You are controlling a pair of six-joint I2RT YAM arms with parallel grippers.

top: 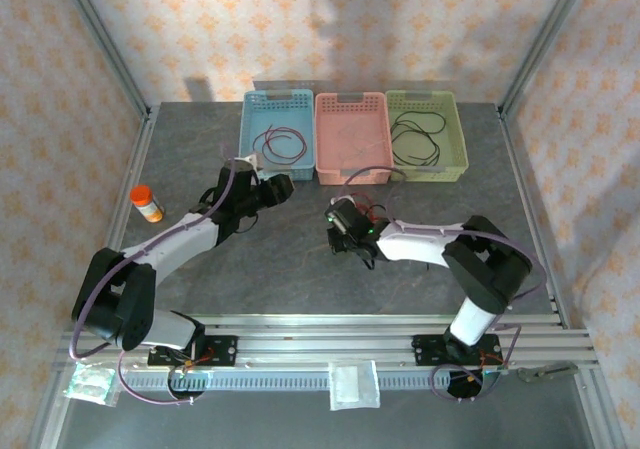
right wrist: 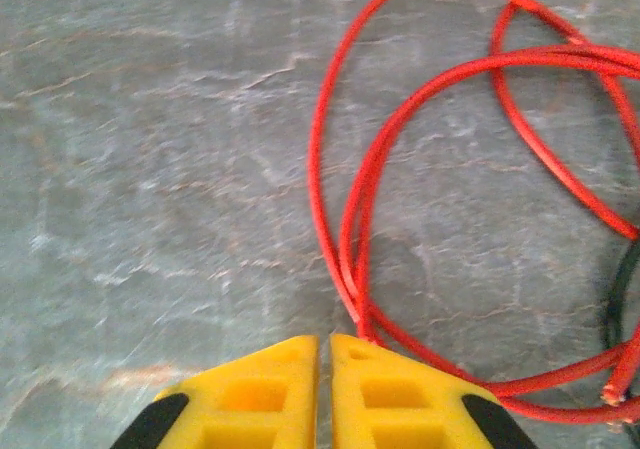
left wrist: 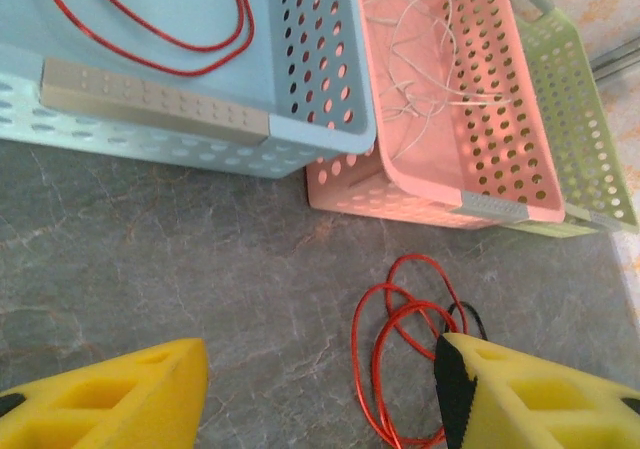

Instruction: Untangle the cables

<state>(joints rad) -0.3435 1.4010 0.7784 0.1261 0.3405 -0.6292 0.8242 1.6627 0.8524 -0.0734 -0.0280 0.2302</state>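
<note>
A loose tangle of red cable point(right wrist: 330, 169) lies on the grey table in front of the baskets, also seen as red cable point(left wrist: 400, 329) and red cable point(top: 372, 209). A short piece of black cable point(left wrist: 470, 314) loops through it, and the same black cable point(right wrist: 625, 289) shows at the right edge of the right wrist view. My right gripper point(right wrist: 323, 339) is down at the tangle's edge, shut to a thin slit. The red strands run under its right fingertip point(right wrist: 375, 354), and nothing shows in the slit. My left gripper point(left wrist: 322, 354) stands open above bare table left of the tangle, holding nothing.
Three baskets stand at the back. The blue basket point(top: 250, 129) holds a red cable point(left wrist: 170, 29). A whitish cable point(left wrist: 420, 59) lies in the pink basket point(top: 352, 97). In the green basket point(top: 455, 139) is a black cable point(top: 415, 134). An orange pill bottle point(top: 148, 203) stands at the left.
</note>
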